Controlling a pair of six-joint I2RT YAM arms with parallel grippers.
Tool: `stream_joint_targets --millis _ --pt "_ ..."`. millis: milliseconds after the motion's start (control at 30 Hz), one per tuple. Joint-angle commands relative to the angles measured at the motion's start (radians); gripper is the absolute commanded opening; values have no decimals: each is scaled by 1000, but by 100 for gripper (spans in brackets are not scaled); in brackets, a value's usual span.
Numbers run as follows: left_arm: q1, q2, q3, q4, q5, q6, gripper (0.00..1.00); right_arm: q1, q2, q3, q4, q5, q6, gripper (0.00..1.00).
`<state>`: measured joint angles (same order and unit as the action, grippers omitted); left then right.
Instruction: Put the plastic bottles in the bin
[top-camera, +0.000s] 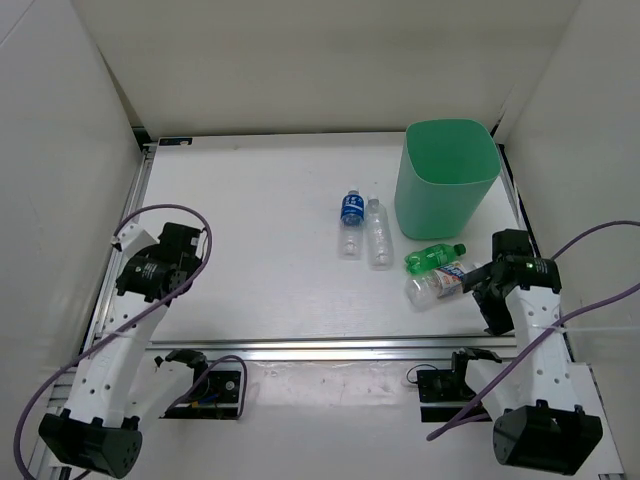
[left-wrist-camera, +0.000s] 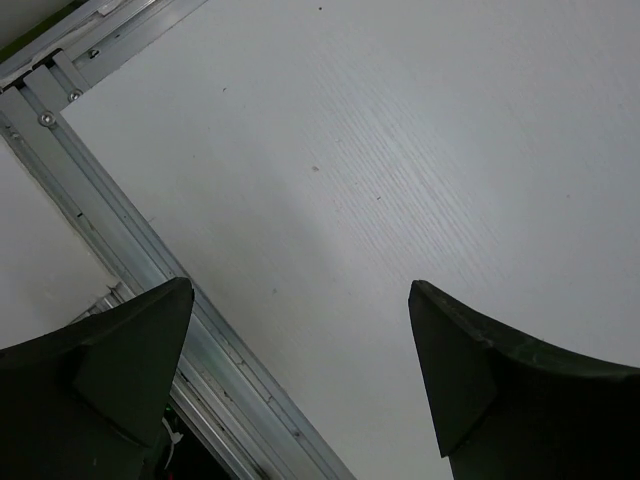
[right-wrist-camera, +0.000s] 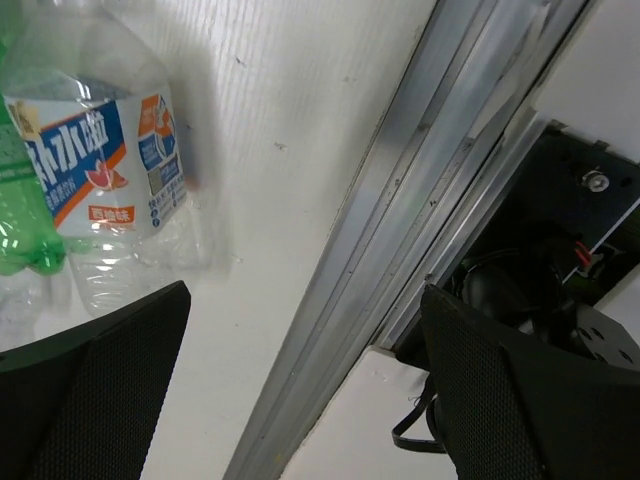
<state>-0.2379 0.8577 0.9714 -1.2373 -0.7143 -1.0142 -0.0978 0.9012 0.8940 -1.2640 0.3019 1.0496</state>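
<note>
The mint-green bin (top-camera: 447, 176) stands upright at the far right of the table. A clear bottle with a blue label (top-camera: 351, 223) and a plain clear bottle (top-camera: 378, 232) lie side by side at the middle. A green bottle (top-camera: 433, 257) and a clear bottle with a white-blue-orange label (top-camera: 438, 283) lie in front of the bin; both also show in the right wrist view, the green one (right-wrist-camera: 18, 215) and the labelled one (right-wrist-camera: 105, 170). My right gripper (right-wrist-camera: 300, 300) is open and empty, just right of them (top-camera: 488, 300). My left gripper (left-wrist-camera: 300, 300) is open and empty at the table's left edge (top-camera: 165, 262).
An aluminium rail (top-camera: 340, 350) runs along the table's near edge and another along the left edge (left-wrist-camera: 120, 260). White walls enclose the table on three sides. Cables and a black mount (right-wrist-camera: 560, 290) sit below the near rail by the right arm.
</note>
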Motion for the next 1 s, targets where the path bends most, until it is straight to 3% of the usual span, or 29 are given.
stream_joint_targets --millis 0,233,367,500,700,967 --pt "-3 -14 38 -5 -13 -21 100 4 -27 -71 37 -78 -62 99" --pt "-3 -103 -46 58 16 51 100 -29 76 -129 75 -311 -103 99" --pt "-3 -147 -66 81 16 78 100 -29 85 -87 113 -308 -94 99" --pt "-3 -167 -77 134 26 153 100 -75 180 -57 163 -418 -157 99" --pt "-3 -158 -77 148 36 178 100 -56 160 -36 286 -348 -157 99" --pt "-3 -129 -77 148 55 198 100 -75 211 -136 436 -368 -175 99"
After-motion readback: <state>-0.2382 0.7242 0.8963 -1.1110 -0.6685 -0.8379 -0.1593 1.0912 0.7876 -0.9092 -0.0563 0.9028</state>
